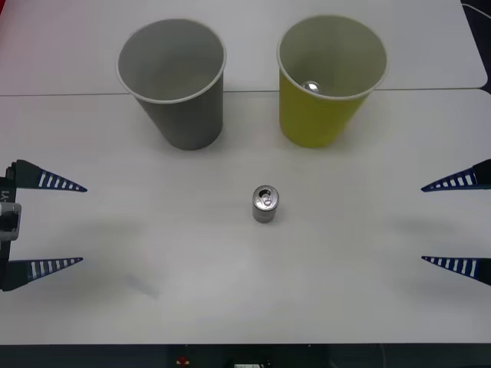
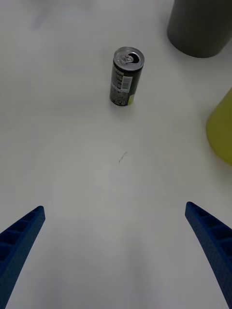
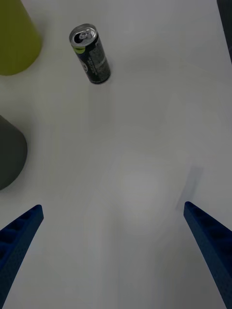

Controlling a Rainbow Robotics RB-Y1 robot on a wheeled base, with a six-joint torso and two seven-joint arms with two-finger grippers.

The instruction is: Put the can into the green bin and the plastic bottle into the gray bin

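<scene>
Both of my grippers wait spread apart at the table's sides, with the can standing between them.

From my front camera I see the small black metal drink can [image 1: 265, 204] with its silver top upright on the white table [image 1: 230, 299], pull-tab up, in front of and between the two bins and touching neither. The large gray tapered cup-shaped bin [image 1: 178, 92] stands at the far left and the large yellow-green tapered bin [image 1: 326, 84] at the far right, just apart from each other; something small and silvery [image 1: 311, 87] lies inside the green one, though I cannot tell what. My left gripper [image 1: 61, 224] sits at the left edge and my right gripper [image 1: 441, 222] at the right edge, blue ribbed fingers wide, holding nothing, well away from the can.
</scene>
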